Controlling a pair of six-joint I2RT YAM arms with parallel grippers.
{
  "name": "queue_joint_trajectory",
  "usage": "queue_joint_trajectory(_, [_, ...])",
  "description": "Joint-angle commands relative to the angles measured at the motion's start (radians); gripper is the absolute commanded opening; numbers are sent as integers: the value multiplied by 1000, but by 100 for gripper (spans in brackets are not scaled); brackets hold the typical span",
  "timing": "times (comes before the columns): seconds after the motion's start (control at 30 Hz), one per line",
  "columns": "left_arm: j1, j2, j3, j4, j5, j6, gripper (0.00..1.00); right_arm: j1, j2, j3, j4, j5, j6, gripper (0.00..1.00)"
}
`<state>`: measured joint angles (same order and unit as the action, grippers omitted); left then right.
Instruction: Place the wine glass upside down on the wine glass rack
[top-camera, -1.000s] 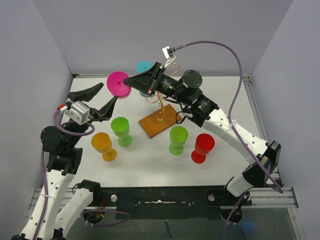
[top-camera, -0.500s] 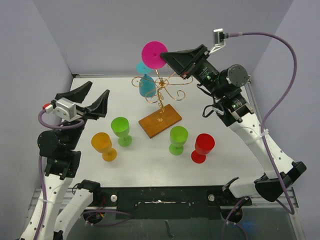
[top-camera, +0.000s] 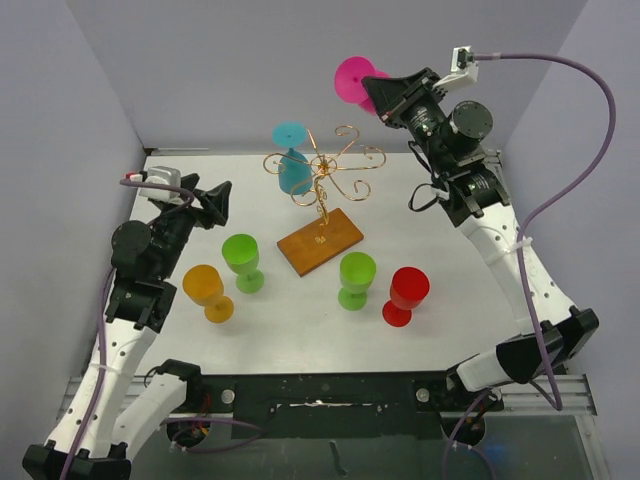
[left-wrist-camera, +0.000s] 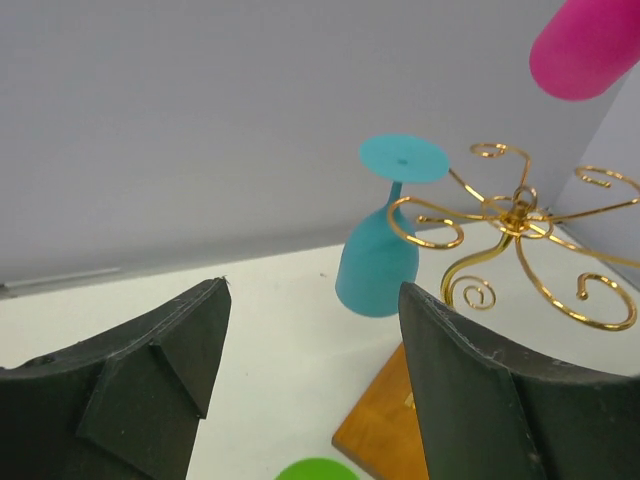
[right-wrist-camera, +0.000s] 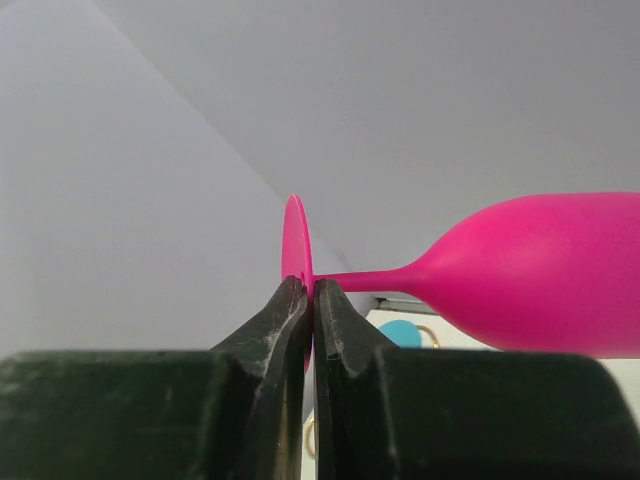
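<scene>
Mid-carry, my right gripper (right-wrist-camera: 312, 296) pinched the magenta plastic wine glass (top-camera: 350, 78) by its foot, upper right; next I'd slot it inverted onto the gold wire rack (top-camera: 325, 172).

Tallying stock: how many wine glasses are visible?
6. Teal glass hangs on the rack; pink glass in the right gripper; left green glass, right green glass, orange glass and red glass stand on the table.

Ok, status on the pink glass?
Right claw shut on pink plastic wine glass by its foot, aloft near gold wire rack. Left claw open, empty. Teal plastic glass hangs on one scroll.
</scene>
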<state>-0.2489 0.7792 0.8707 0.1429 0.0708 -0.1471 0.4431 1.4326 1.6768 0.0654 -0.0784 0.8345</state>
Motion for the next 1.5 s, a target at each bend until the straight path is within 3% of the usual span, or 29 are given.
queue_joint_trajectory(0.0, [3, 21, 3, -29, -17, -22, 67, -49, 67, 50, 89, -11, -32, 0])
queue_joint_trajectory(0.23, [7, 21, -52, 0, -44, -21, 67, -81, 256, 242, -22, -150, -28, 0])
queue_joint_trajectory(0.47, [8, -15, -90, 26, -47, -10, 75, -83, 330, 267, -15, -266, 33, 0])
queue_joint_trajectory(0.7, [8, -22, -115, 53, 22, -10, 75, -83, 379, 294, -56, -399, 99, 0])
queue_joint_trajectory(1.47, [8, -41, -140, 76, 10, -19, 75, -70, 352, 201, -84, -437, 151, 0])
